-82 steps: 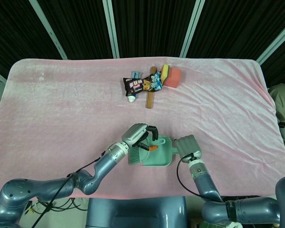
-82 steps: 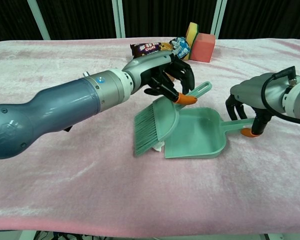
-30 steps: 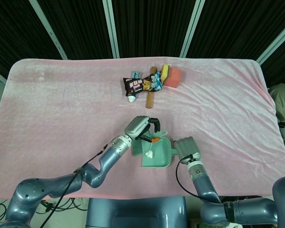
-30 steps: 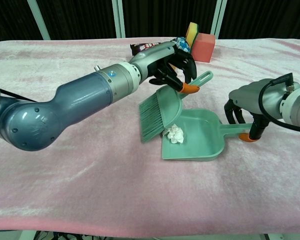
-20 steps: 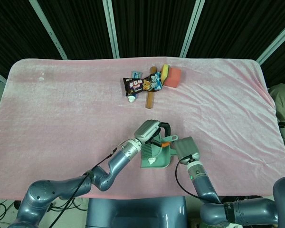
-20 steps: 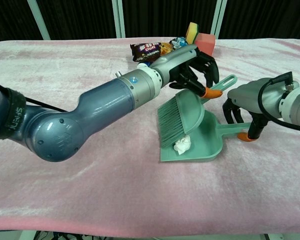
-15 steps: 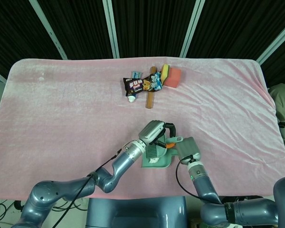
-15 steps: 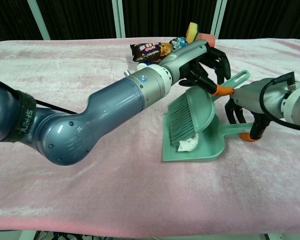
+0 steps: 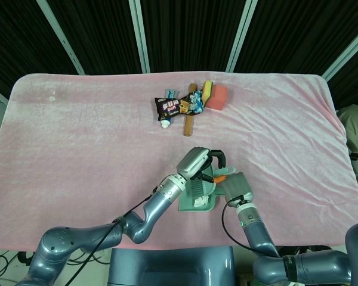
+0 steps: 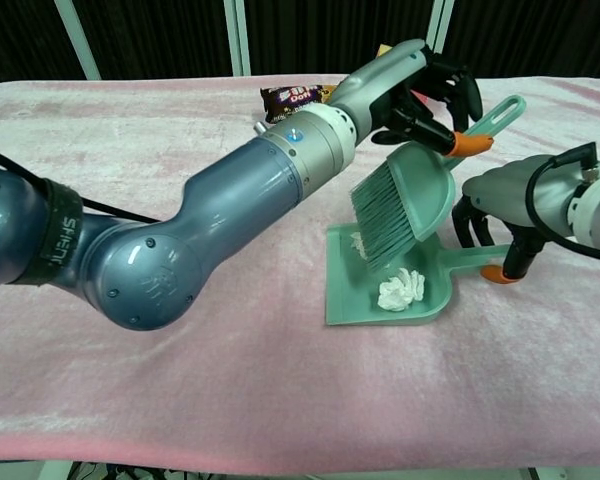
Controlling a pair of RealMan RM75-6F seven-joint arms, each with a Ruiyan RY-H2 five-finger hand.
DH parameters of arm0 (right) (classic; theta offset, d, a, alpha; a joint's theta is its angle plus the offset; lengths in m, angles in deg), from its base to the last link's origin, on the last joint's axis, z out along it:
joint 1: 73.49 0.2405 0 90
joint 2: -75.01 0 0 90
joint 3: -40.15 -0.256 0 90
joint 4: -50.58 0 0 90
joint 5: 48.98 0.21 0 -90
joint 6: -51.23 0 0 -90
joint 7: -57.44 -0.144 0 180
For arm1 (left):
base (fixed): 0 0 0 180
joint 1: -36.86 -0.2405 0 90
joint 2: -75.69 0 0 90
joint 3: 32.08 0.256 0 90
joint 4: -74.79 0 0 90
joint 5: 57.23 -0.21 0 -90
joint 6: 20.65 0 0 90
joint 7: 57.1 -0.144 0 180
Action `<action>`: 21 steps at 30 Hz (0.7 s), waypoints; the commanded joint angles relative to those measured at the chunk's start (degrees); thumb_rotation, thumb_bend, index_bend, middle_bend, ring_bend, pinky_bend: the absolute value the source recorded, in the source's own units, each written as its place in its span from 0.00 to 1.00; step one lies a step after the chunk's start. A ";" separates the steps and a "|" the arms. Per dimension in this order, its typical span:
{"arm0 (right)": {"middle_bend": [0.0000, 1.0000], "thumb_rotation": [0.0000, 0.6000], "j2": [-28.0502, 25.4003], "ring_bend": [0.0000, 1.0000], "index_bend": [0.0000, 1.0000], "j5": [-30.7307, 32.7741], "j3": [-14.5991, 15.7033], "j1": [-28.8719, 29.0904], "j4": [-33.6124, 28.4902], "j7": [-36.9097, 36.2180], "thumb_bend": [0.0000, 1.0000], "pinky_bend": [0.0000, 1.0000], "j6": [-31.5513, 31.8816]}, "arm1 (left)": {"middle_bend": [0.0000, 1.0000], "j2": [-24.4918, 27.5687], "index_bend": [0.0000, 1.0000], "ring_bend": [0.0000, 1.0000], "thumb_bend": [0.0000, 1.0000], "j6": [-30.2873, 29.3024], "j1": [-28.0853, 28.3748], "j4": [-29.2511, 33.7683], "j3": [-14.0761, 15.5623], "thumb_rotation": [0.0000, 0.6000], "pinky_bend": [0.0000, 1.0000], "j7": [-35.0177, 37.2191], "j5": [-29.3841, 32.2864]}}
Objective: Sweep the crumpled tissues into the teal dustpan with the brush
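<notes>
The left hand point(image 10: 432, 92) grips the teal brush point(image 10: 405, 208) by its handle, holding it raised over the teal dustpan point(image 10: 388, 280) with the bristles tilted down toward the pan's far end, and a crumpled tissue point(image 10: 400, 288) lies inside the pan with a second scrap of white just showing behind the bristles. The right hand point(image 10: 500, 212) has its fingers curled around the dustpan's handle at the pan's right side — the pan rests flat on the pink cloth point(image 10: 230, 380). Well beyond the dustpan sit a dark snack packet point(image 9: 169, 107) whose printing is too small to read, a brown stick-like object point(image 9: 189, 123), and a yellow and pink sponge point(image 9: 214, 95) — all bunched together.
</notes>
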State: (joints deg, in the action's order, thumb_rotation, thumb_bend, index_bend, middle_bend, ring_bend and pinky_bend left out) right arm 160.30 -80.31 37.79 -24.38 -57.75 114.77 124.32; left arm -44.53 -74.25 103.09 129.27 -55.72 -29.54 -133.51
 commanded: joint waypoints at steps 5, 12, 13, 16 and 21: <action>0.63 1.00 0.21 0.72 0.69 -0.23 0.06 -0.09 -0.20 0.27 0.44 0.83 0.45 | 0.67 5.27 0.65 0.87 0.36 -1.52 -3.32 5.59 1.30 1.00 0.99 -0.68 -0.48; 0.63 1.00 0.88 0.72 0.69 -0.26 -0.21 -0.01 0.04 0.86 0.44 0.83 1.17 | 0.67 12.84 0.65 0.87 0.36 -0.65 -5.83 10.49 2.68 1.00 0.99 -2.61 -0.88; 0.63 1.00 0.95 0.72 0.69 -0.24 -0.20 -0.02 0.04 0.91 0.44 0.83 1.23 | 0.67 13.65 0.65 0.87 0.36 -0.45 -6.06 10.86 2.90 1.00 0.99 -2.98 -0.93; 0.63 1.00 1.15 0.72 0.69 -0.25 -0.16 -0.10 -0.14 1.22 0.44 0.83 1.67 | 0.67 17.70 0.65 0.87 0.36 0.51 -7.13 12.54 4.75 1.00 0.99 -5.29 -1.86; 0.63 1.00 1.21 0.72 0.69 -0.16 -0.20 -0.25 -0.51 1.53 0.44 0.83 2.19 | 0.68 24.34 0.66 0.87 0.36 2.91 -8.66 14.46 9.05 1.00 0.99 -8.96 -4.16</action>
State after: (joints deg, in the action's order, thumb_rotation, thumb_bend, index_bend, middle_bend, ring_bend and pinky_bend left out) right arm 161.50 -80.48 37.60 -24.62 -58.25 116.29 126.50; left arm -22.67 -72.72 95.40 142.52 -48.64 -37.06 -136.53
